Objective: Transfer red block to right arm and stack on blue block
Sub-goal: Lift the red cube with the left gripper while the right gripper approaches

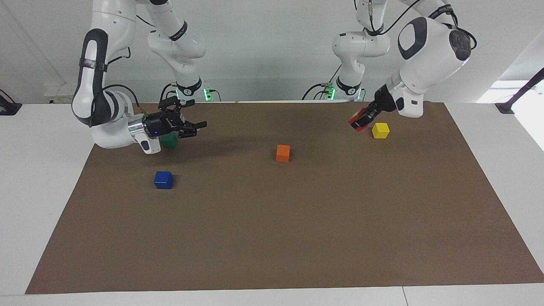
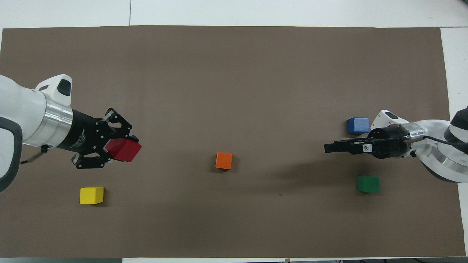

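Up in the air at the left arm's end of the tabletop, the left pincer (image 1: 360, 119) pinches the red block (image 2: 123, 150) between its fingertips, the cube tilted and clear of the surface. It hangs over the brown mat (image 1: 272, 238), with the yellow cube (image 1: 380, 130) lying on the mat just beside and below it in the facing view. In the overhead view the block sticks out past the tips of the fingers, pointing toward the middle of the tabletop. The orange cube (image 1: 283, 153) sits on the mat well apart from this pincer, roughly midway between the two arms.

At the other end, the right pincer (image 1: 193, 119) is spread wide with nothing between its fingers, held level above the mat and pointing toward the middle of the tabletop. A small blue light shows at its base. The green cube (image 2: 368, 184) lies on the mat under and beside its wrist, partly hidden by it in the facing view. The blue block (image 1: 163, 179) rests on the mat near this pincer, farther from the robots than the green cube, untouched. Both arms (image 1: 429, 51) reach in from their own ends, the right arm (image 1: 95, 85) bent low over the mat's edge.
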